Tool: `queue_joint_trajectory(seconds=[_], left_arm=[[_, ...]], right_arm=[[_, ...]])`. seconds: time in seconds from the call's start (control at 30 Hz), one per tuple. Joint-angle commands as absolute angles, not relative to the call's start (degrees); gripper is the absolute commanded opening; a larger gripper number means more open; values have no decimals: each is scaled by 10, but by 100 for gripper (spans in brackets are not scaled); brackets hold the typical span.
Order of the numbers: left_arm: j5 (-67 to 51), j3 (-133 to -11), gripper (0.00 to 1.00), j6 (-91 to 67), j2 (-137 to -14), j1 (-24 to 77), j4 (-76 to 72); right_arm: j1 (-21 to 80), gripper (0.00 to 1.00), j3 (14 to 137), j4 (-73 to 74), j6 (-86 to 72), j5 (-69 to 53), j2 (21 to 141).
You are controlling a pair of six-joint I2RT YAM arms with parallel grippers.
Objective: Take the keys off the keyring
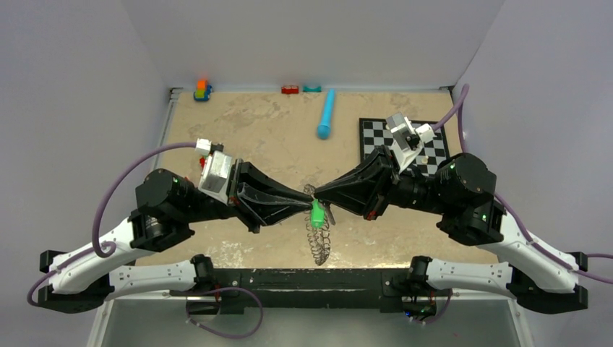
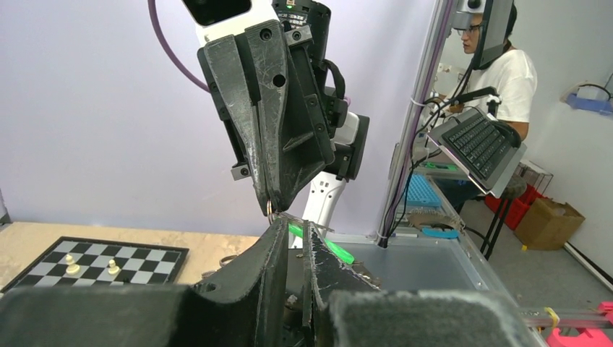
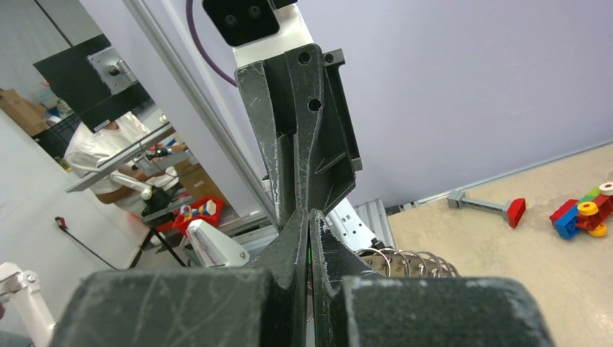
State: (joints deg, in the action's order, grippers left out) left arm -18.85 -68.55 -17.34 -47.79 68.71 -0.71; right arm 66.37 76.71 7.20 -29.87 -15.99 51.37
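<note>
Both grippers meet tip to tip above the middle of the table. My left gripper [image 1: 306, 203] is shut on a thin metal strip of the keyring [image 2: 306, 249]. My right gripper [image 1: 319, 194] is shut, and in the left wrist view a small metal loop of the keyring [image 2: 269, 210] sits in its tip. The key with the green head [image 1: 316, 212] hangs just under the two tips and also shows beside my left fingers [image 2: 334, 249]. A coil of silver rings and keys [image 1: 319, 243] dangles below toward the table. It shows behind my right fingers [image 3: 409, 261].
A chessboard [image 1: 376, 137] with small pieces lies at the back right under the right arm. A blue cylinder [image 1: 327, 114] lies at the back centre. Small toy blocks [image 1: 202, 90] sit along the back edge. The black front rail [image 1: 311, 278] runs below the hanging coil.
</note>
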Motion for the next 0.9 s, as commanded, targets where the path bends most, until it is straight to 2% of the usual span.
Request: queue_joint_trajectory(seconds=[0.0, 0.27, 0.87], left_arm=[[-157, -683, 17, -156, -470, 689, -2], [-138, -676, 20, -151, -445, 690, -2], [-156, -672, 18, -163, -471, 692, -19]], right_arm=[[666, 0, 775, 14, -295, -161, 505], [666, 0, 775, 9, -295, -162, 506], [665, 0, 779, 5, -294, -162, 515]])
